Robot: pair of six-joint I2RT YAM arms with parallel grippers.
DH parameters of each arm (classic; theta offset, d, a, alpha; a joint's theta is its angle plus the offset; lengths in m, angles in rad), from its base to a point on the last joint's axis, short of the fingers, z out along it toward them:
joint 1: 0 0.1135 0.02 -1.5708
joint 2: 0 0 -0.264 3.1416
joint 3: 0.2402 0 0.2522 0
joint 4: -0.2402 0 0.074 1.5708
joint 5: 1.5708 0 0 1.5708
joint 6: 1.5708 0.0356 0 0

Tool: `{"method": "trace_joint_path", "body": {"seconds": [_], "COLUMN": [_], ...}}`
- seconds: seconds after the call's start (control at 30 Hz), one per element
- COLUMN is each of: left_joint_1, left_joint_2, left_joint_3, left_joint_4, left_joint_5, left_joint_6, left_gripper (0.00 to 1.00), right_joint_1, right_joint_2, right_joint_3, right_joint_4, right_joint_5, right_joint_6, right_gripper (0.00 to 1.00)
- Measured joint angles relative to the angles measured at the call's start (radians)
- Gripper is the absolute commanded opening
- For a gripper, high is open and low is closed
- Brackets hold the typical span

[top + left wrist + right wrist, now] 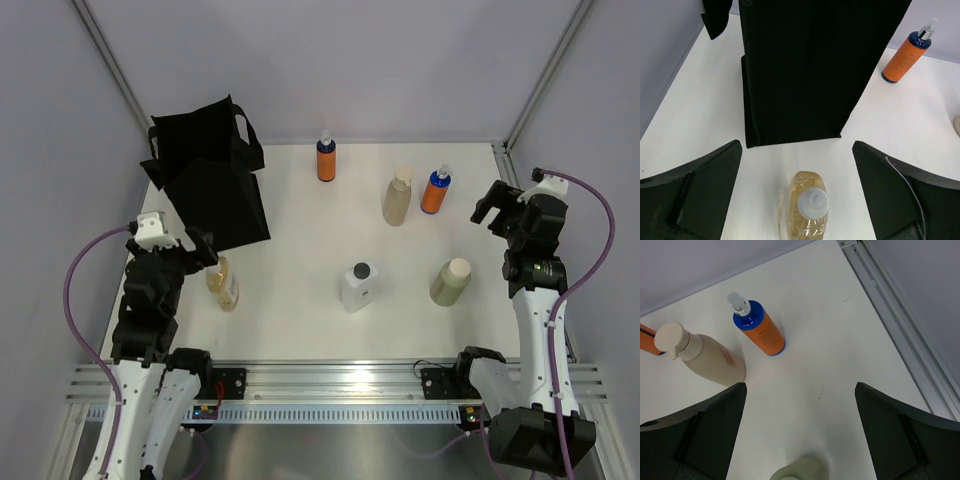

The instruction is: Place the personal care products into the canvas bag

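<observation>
Zero progress as far as I can tell: the canvas bag (215, 185) sits at 10 o'clock and all six bottles (358, 285) are out on the table (300, 230). The amber bottle (805, 207) at 8 o'clock looks upright, long axis vertical, cap up, between the left gripper's (203, 250) spread fingers without touching them. The right gripper (492, 207) is at 3 o'clock, fingers apart too, and empty.

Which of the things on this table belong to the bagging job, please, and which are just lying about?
Belong to the job: black bag; far orange bottle; right orange bottle; beige pump bottle; olive-green bottle; white bottle; amber bottle.
Just lying about: no loose items; only fixtures, the table and metal rail.
</observation>
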Motion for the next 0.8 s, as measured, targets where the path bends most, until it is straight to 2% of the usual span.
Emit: {"method": "trace_joint_path", "body": {"seconds": [0.1, 0.2, 0.37, 0.43, 0.57, 0.8], "left_joint_1": [0.000, 0.000, 0.000, 0.000, 0.000, -0.008], "left_joint_2": [0.010, 0.043, 0.082, 0.098, 0.172, 0.300], "left_joint_3": [0.021, 0.108, 0.274, 0.311, 0.317, 0.283], "left_joint_4": [-0.047, -0.171, -0.351, -0.416, -0.515, -0.585], "left_joint_5": [-0.011, -0.055, -0.111, -0.112, -0.087, -0.013], "left_joint_6": [-0.061, -0.166, -0.319, -0.357, -0.367, -0.317], "left_gripper": [0.99, 0.99, 0.96, 0.92, 0.87, 0.88], "right_joint_1": [0.000, 0.000, -0.004, -0.004, -0.004, -0.004], "right_joint_2": [-0.008, -0.022, -0.029, -0.031, -0.042, -0.058], "right_joint_3": [0.002, 0.002, 0.002, 0.002, 0.000, 0.000], "right_joint_4": [-0.013, -0.021, -0.099, -0.143, -0.218, -0.273], "right_joint_5": [-0.044, -0.139, -0.455, -0.586, -0.749, -0.842], "right_joint_6": [-0.035, -0.105, -0.317, -0.416, -0.575, -0.683], "right_gripper": [0.99, 1.00, 1.00, 0.99, 0.99, 1.00]}}
